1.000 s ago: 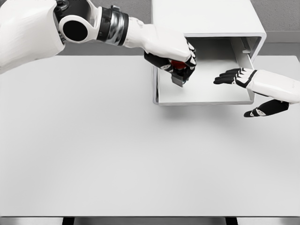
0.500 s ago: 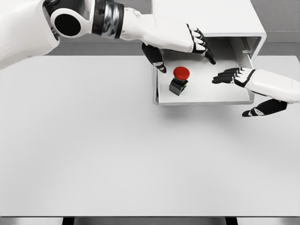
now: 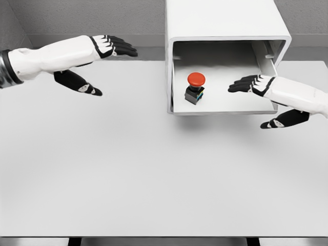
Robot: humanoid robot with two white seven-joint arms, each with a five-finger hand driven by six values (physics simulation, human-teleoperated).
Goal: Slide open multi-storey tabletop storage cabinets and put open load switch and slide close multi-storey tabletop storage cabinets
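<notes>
White worktop (image 3: pixel 154 174) up front, and no writing to read anywhere. Right hand (image 3: pixel 256 85) flat, fingers stretched out and holding nothing, reaching over the pulled-out drawer (image 3: pixel 225 108). In that drawer sits the red-capped load switch (image 3: pixel 195 87), upright. Left hand (image 3: pixel 97 51) loose and splayed, well off to the side. Behind, the storage cabinet (image 3: pixel 220 20)

Bare simulated test bench, plain white table (image 3: pixel 128 169), grey textured wall (image 3: pixel 77 18), white tabletop cabinet (image 3: pixel 220 18)
</notes>
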